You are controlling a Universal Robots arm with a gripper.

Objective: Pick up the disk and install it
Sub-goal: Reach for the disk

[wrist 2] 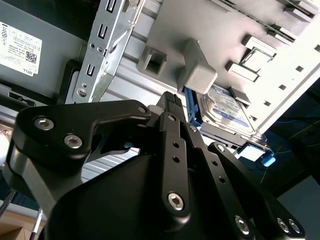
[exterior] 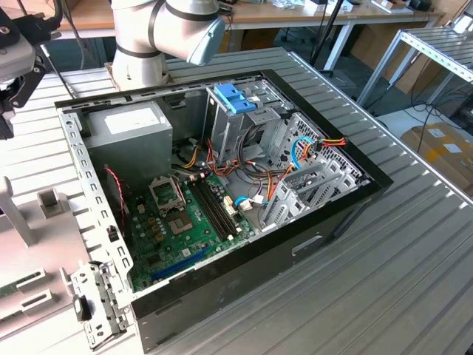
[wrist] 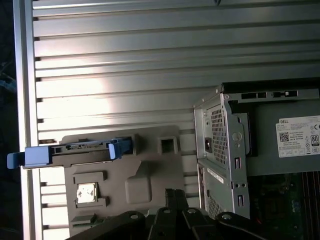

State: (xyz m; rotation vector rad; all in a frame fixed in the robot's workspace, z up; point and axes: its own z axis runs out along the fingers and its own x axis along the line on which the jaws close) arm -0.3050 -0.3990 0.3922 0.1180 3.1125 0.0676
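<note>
Exterior view: from the open computer case (exterior: 295,244), the grey holder (exterior: 55,237) lies at about nine o'clock, on the ribbed table (exterior: 414,281). In the first wrist view the disk (wrist: 75,150) stands on its edge in a slot of that holder, on the side away from the case, blue side pieces showing. The gripper (wrist: 175,192) hangs over the holder's opposite edge, its jaws together on nothing and apart from the disk. The disk's long axis seems to run nearly along the line in which the jaws close, so they do not yet straddle its thin side. The second wrist view shows its white label (wrist 2: 225,107).
</note>
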